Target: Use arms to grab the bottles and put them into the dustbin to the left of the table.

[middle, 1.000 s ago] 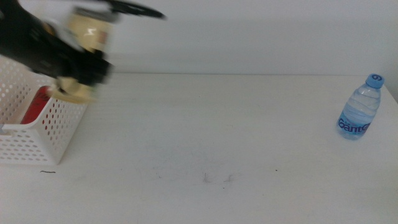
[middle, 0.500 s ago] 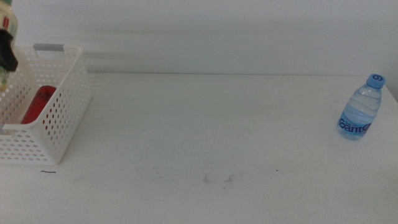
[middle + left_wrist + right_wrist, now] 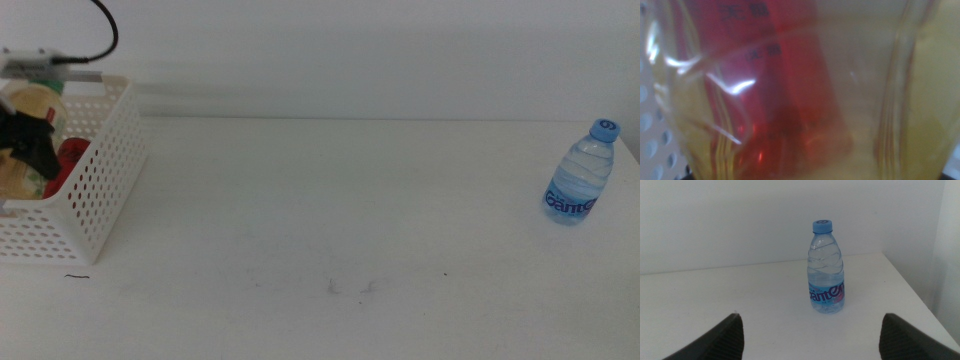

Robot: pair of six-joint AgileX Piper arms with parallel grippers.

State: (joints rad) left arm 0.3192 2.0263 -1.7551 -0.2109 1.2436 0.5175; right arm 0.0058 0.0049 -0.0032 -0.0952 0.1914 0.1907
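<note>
Dustbin [image 3: 95, 190]: white perforated basket at 9 o'clock on the surface [image 3: 340, 210], in the middle view.
Red can [image 3: 68, 162]: lying inside the dustbin; judged already delivered.
Yellow-liquid bottle [image 3: 28, 118]: over and partly within the dustbin's opening, carried by the left arm; in the left wrist view its clear wall and yellow contents [image 3: 860, 90] fill the picture, with the red can showing through from behind.
Left claw [image 3: 22, 140]: at the dustbin, 9 o'clock; its dark jaws appear pinched on the yellow-liquid bottle, although the wrist picture hides the jaws themselves.
Water bottle [image 3: 578, 175]: upright, blue-capped, near the 3 o'clock edge of the surface, well apart from the dustbin; untouched.
Right claw [image 3: 810, 335]: waiting, spread wide, facing the water bottle [image 3: 826, 270] with a clear gap to it.
Progress: one container binned, the second at the point of release, the third not yet grasped.
Remaining: letting the yellow-liquid bottle go, then fetching the water bottle across the whole surface.
</note>
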